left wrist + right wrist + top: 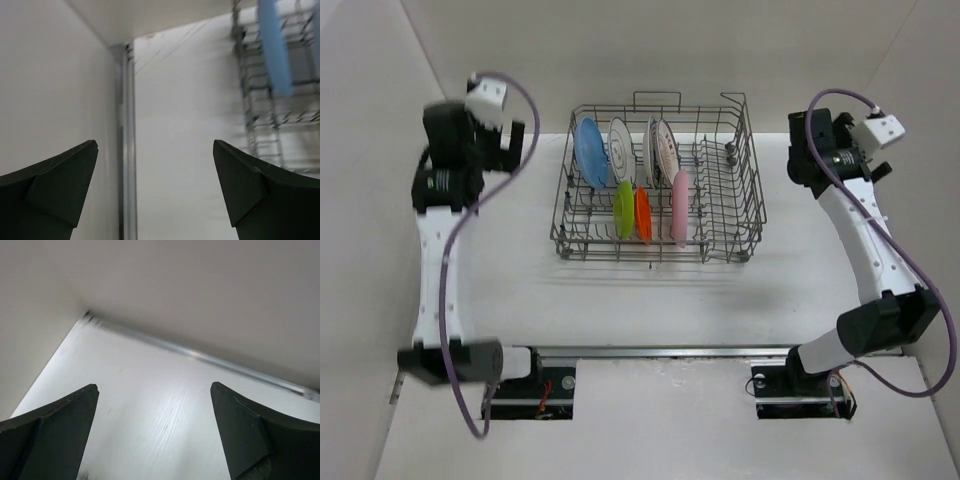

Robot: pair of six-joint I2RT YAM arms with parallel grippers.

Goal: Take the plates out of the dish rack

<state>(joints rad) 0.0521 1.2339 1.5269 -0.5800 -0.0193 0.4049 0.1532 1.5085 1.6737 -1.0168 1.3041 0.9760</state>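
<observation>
The grey wire dish rack (745,215) stands at the back middle of the table. Upright in it are a blue plate (590,152), a white printed plate (621,148), two more white grey-rimmed plates (658,146), a lime green plate (623,208), an orange plate (642,213) and a pink plate (679,207). My left gripper (516,145) hangs open and empty left of the rack. In the left wrist view the gripper (155,185) faces the table, with the blue plate (274,45) and rack wires (250,120) at upper right. My right gripper (799,160) is open and empty right of the rack.
White walls close in the table at the back and on both sides. The right wrist view, with its gripper (155,425), shows bare tabletop and a wall corner (87,316). A metal rail (660,351) runs along the near edge between the arm bases.
</observation>
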